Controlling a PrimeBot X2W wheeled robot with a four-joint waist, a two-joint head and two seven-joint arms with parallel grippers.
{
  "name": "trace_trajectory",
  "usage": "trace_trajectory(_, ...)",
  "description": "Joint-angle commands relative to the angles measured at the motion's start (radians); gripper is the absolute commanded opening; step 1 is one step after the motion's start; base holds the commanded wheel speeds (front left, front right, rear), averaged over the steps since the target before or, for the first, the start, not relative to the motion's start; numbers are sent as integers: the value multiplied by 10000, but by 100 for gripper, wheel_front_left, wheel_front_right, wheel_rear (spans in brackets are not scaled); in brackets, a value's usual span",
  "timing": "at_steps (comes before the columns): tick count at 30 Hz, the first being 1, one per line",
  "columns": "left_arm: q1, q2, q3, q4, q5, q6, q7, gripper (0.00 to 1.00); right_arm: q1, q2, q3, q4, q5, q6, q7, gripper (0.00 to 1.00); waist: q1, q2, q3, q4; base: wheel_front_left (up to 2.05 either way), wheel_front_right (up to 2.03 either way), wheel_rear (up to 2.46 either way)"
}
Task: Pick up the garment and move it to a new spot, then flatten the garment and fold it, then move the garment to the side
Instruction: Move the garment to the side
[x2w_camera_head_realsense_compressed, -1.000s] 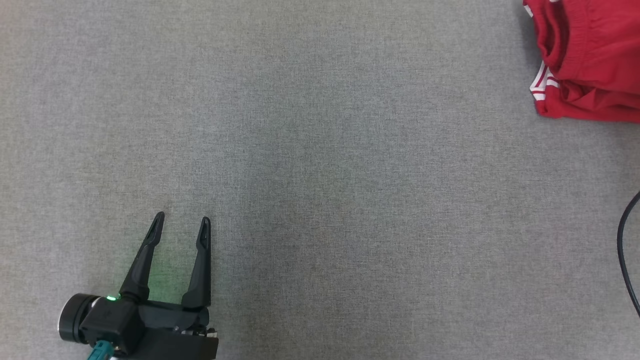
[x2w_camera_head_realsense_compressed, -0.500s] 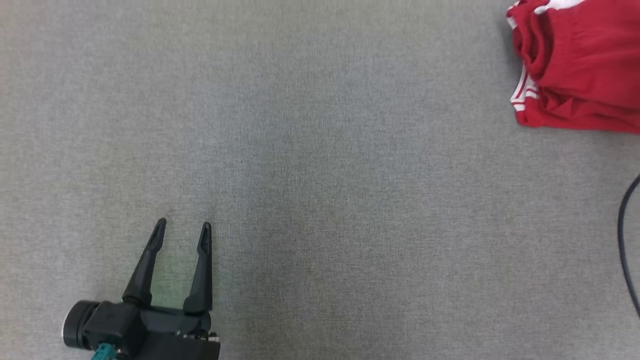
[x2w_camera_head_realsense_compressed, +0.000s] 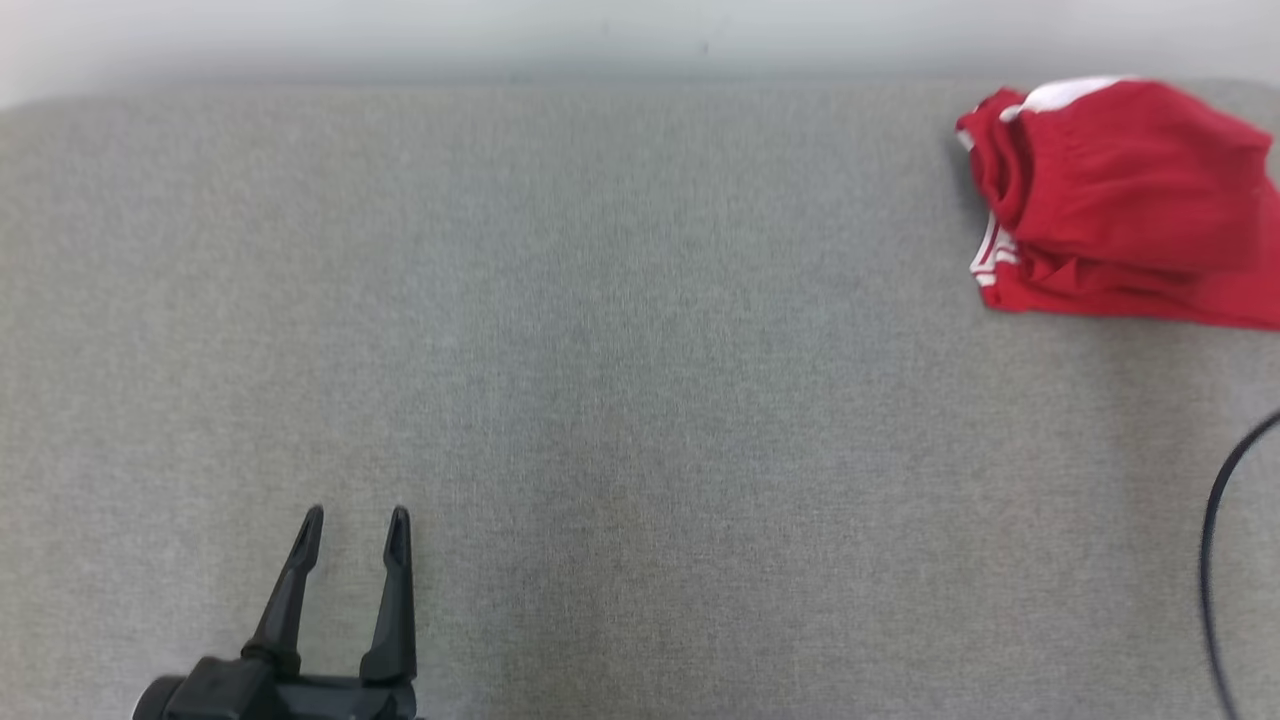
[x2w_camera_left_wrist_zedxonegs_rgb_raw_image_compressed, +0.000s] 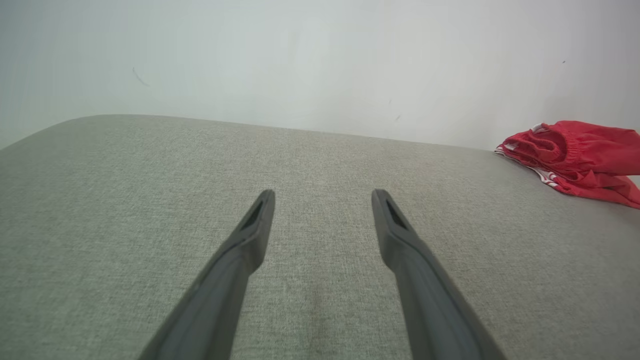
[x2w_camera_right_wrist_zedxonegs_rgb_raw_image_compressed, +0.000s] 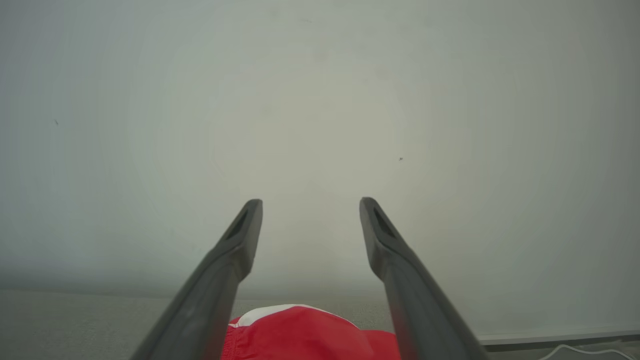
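Garment (x2w_camera_head_realsense_compressed: 1120, 200), red, is lying at the grey bench's (x2w_camera_head_realsense_compressed: 640, 350) far right; we are holding our left pincer (x2w_camera_head_realsense_compressed: 355, 520) and right pincer (x2w_camera_right_wrist_zedxonegs_rgb_raw_image_compressed: 310, 207) wide apart, both empty.

The grey counter (x2w_camera_head_realsense_compressed: 640, 380) lies open across the middle and left of the head view. The red garment (x2w_camera_head_realsense_compressed: 1130, 200) blocks the upper right, a black cable (x2w_camera_head_realsense_compressed: 1210, 560) curves along the right edge, and the wall (x2w_camera_head_realsense_compressed: 640, 35) closes the top.

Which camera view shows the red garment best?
The head view: the garment is seen from above, nearly whole, with white stripes. The left wrist view shows it small, from the side; the right wrist view catches its top.
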Motion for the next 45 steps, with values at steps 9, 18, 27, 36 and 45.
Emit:
trace_trajectory(9, 788, -55, 316, 171, -201, 53, -35, 100, 4266, 1625, -3596, -2711, -1940, -4, -45, 100, 1, 0, -1508, -151, 0, 0, 0)
trace_trajectory(18, 1231, -106, 501, 277, -203, 106, -35, 100, 7193, 3495, -5377, -4959, -3926, -3, -44, 100, 1, 0, -2142, -222, 0, 0, 0)
trace_trajectory(27, 1267, -144, 282, 542, -160, 122, -35, 100, 9730, 5376, -6626, -6536, -6099, -3, -45, 100, 1, 0, -2635, 149, 0, 0, 0)
trace_trajectory(36, 1469, -82, 427, 881, -6, 252, -35, 100, 11569, 6568, -7288, -7015, -6904, -3, -47, 100, 1, 0, -2957, 470, 0, 0, 0)
trace_trajectory(45, 1468, 138, 420, 1229, 197, 455, -9, 100, 12442, 6984, -6908, -7337, -7671, -3, -45, 100, 1, 0, -3135, 488, 0, 0, 0)
